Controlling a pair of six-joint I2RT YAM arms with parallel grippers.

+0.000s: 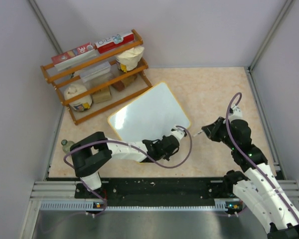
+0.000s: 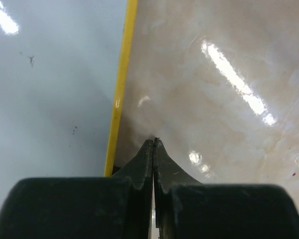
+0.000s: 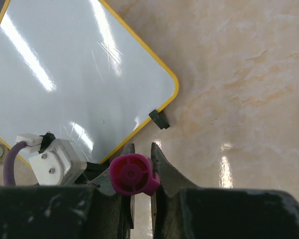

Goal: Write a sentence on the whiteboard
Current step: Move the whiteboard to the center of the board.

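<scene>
Right pincer [image 3: 141, 149] clamps magenta marker [image 3: 132, 174]; left pincer [image 2: 154, 143] shut, empty, at 4 o'clock rim of whiteboard [image 1: 149, 112], likely stiff, slick: press there.

Ahead of the left gripper [image 2: 154, 142] the table [image 2: 224, 89] lies bare and open. Just to its left the whiteboard [image 2: 50, 99] lies flat, its yellow rim touching the table. The right gripper [image 3: 141, 145], its jaws filled by a magenta-ended marker [image 3: 132, 174], faces the left gripper at close quarters, so there is little room between the two. Ahead of the right gripper sit the board's rounded corner and a small black clip [image 3: 159, 119]. To its right the table is free up to the side wall [image 1: 281, 74]. Well apart from both grippers, across the board, a wooden rack [image 1: 97, 74] fills the far-left corner. A small bottle [image 1: 66, 145] stands at the table's left edge.
</scene>
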